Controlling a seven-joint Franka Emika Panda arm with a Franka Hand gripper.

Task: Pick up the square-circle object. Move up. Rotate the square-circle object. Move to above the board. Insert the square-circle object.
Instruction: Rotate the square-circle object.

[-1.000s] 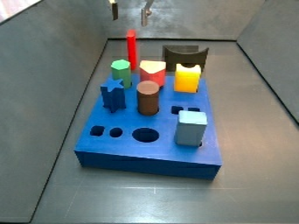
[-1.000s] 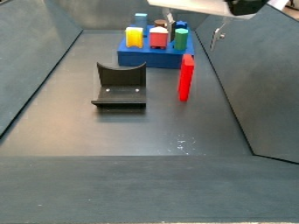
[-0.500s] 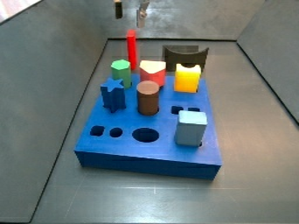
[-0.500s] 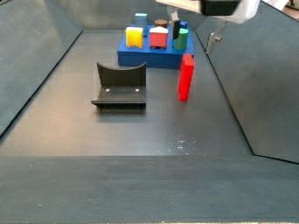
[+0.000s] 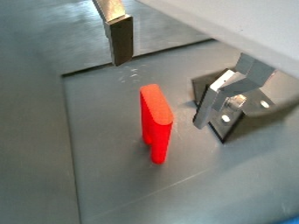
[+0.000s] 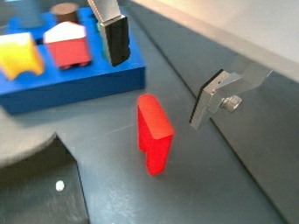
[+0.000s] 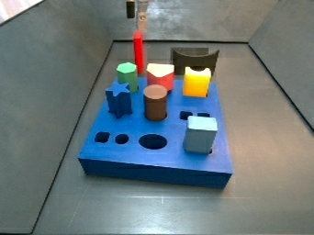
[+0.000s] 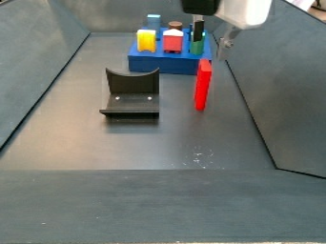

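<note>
The square-circle object [image 8: 201, 84] is a bright red flat block standing upright on the dark floor, just off the board's end; in a side view it [image 7: 139, 50] rises behind the board [image 7: 160, 138], a thick blue slab with shaped holes. My gripper [image 8: 213, 36] hangs open above the red block, holding nothing. In both wrist views the block [image 5: 156, 122] [image 6: 153, 131] stands below and between the two fingers [image 5: 119, 39] [image 6: 114, 44], which are spread wide and touch nothing. The gripper [image 7: 138, 13] shows at the top edge of a side view.
The fixture [image 8: 130, 93] stands on the floor beside the red block [image 7: 190, 60]. On the board stand a brown cylinder [image 7: 156, 101], a pale-topped red heart peg [image 7: 160, 73], a yellow peg [image 7: 197, 83], a green peg [image 7: 127, 73], a blue star [image 7: 117, 96] and a pale cube [image 7: 201, 133]. Sloped walls enclose the floor.
The gripper has stayed in place over the red block and turned, so its fingers look closer together in a side view. The block and pegs have not moved.
</note>
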